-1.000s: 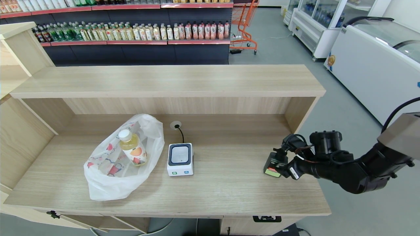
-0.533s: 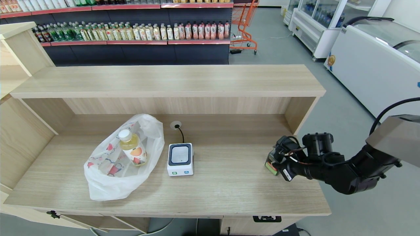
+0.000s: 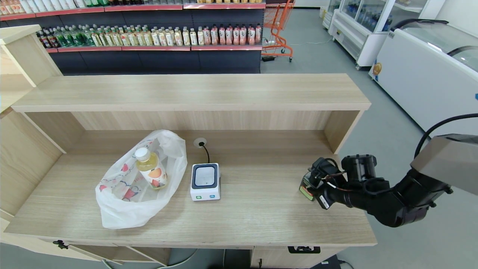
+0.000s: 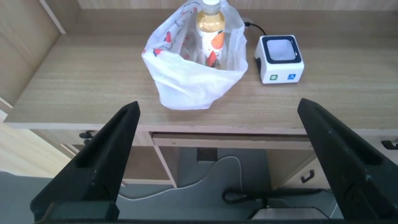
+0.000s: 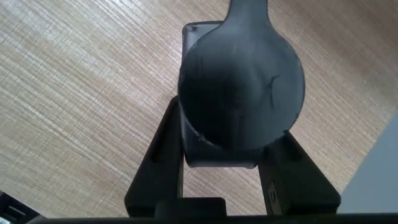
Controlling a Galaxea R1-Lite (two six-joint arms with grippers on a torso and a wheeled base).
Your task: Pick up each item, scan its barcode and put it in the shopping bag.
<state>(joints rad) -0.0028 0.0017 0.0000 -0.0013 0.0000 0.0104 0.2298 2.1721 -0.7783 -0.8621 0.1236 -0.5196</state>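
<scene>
Small pack held at the tabletop's right edge, not yet scanned.
The tabletop (image 3: 261,213) carries the shopping bag (image 3: 123,209) toward its left edge, with the scanner (image 3: 204,182) just beside it. The right gripper (image 3: 312,185) is closed on a small dark pack (image 3: 305,189), which looks light and stiff and is best held by its sides, label face free. The left gripper (image 4: 217,109) is spread wide off the front edge.
</scene>
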